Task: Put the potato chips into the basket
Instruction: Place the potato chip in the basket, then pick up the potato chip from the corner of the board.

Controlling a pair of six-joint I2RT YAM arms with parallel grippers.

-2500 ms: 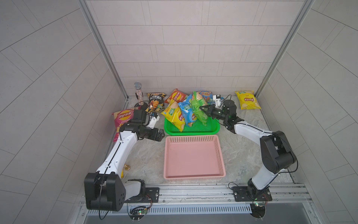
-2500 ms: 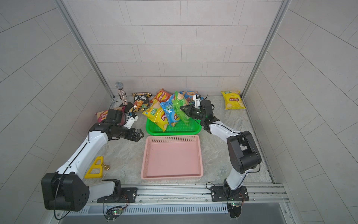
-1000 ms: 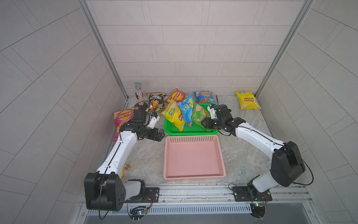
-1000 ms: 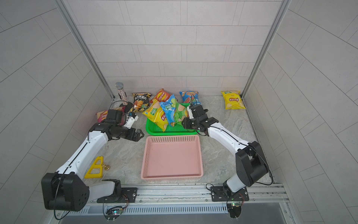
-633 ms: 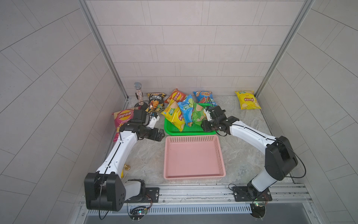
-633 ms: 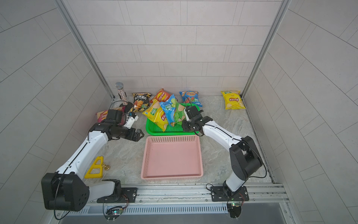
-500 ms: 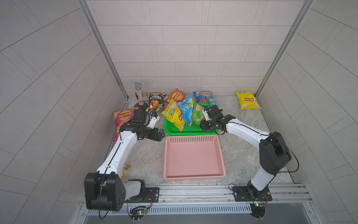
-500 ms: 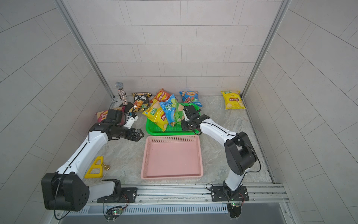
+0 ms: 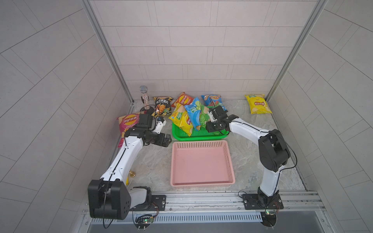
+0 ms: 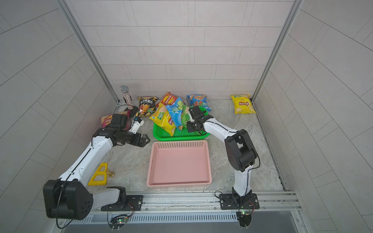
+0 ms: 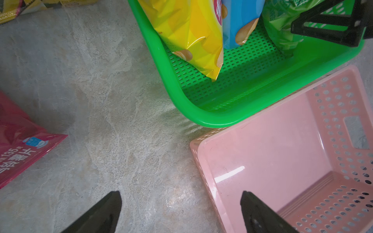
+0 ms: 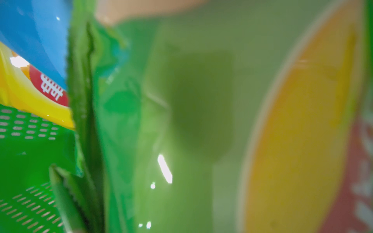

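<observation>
Since the right gripper (image 9: 210, 126) sits tight against the green bag (image 9: 202, 119) leaning in the green basket (image 9: 193, 138), and I cannot tell how its jaws stand, a careless pull could tip that bag out. The left gripper (image 11: 180, 196) hangs wide open, empty; other chips (image 9: 257, 103) lie on the table (image 9: 153, 161).

A blurred green bag (image 12: 141, 121) is filling the frame. A blue bag (image 12: 40, 36) and yellow bag (image 12: 24, 96) are resting over the green basket (image 12: 24, 161).

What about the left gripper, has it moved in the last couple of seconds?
No. The left gripper sits where it was, jaws open, just off the far left corner of the pink basket.
</observation>
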